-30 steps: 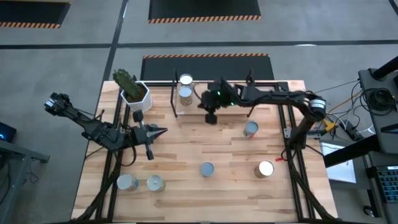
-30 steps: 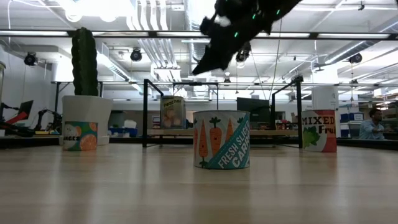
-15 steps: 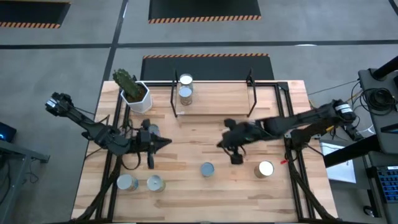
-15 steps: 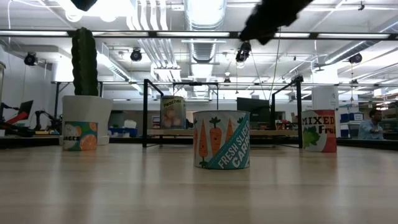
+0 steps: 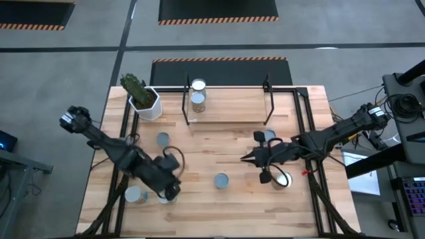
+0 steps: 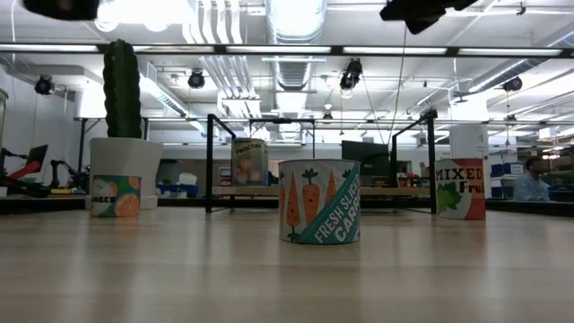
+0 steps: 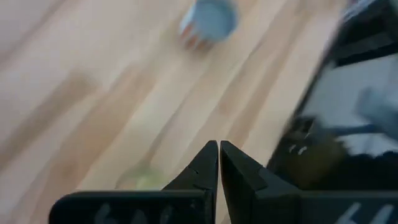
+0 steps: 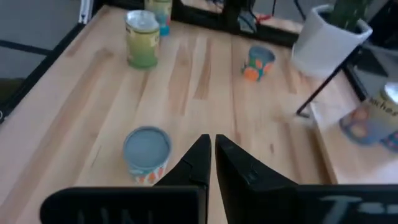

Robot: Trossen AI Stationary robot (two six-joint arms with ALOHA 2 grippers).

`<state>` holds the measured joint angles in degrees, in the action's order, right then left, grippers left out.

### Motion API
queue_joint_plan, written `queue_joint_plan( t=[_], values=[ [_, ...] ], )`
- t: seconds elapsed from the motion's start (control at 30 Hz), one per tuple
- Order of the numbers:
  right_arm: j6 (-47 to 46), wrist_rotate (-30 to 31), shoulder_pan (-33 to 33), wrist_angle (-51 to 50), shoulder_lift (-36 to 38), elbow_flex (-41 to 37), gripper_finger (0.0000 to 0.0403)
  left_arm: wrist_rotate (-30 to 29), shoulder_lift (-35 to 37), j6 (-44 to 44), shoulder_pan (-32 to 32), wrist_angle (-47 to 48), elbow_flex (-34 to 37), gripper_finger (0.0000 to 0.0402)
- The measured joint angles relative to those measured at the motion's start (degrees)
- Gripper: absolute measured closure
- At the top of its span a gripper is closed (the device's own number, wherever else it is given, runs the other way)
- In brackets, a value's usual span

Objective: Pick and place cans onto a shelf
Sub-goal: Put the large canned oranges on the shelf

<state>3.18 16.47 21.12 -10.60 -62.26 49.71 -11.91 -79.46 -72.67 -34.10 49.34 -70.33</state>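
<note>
Wooden table (image 5: 219, 153) carries scattered cans (image 5: 221, 180); two cans on shelf (image 5: 229, 114) at left end. Left gripper (image 5: 171, 192) fingers together, empty, above front-left cans. Right gripper (image 5: 248, 158) together, empty, mid-table.

Even, bright light falls from above on the surface (image 5: 219, 159), and the shadows beneath the arms are soft and short. In the low view, ceiling lamps (image 6: 152, 11) flare white at the top and wash out detail around them; the near surface is soft, while the carrot can (image 6: 319, 213) stands sharp. The left wrist view is heavily motion-blurred: a can (image 7: 209, 22) smears and wood grain streaks. The right wrist view is clearer, with the white pot (image 8: 328, 42) slightly overexposed.
</note>
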Motion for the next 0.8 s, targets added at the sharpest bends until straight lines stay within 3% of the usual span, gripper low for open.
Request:
queue_joint_plan(
  t=[0.2,0.43,0.6,0.8],
  values=[
    [7.8,0.0,0.0,7.9,0.4,-0.3,0.039,3.0,-10.5,-11.4,-3.9,15.7,-10.6,0.0402],
    [12.5,0.0,0.0,8.4,3.3,0.9,0.039,3.8,-15.3,-17.5,-6.3,16.3,-13.2,0.0375],
    [13.2,-0.1,1.3,9.8,4.7,-0.3,0.039,5.4,-16.1,-22.1,-6.4,16.3,-12.9,0.0321],
    [13.4,0.1,2.9,10.0,4.8,-0.4,0.039,5.6,-16.1,-26.9,-7.4,18.0,-12.5,0.0221]
  ],
)
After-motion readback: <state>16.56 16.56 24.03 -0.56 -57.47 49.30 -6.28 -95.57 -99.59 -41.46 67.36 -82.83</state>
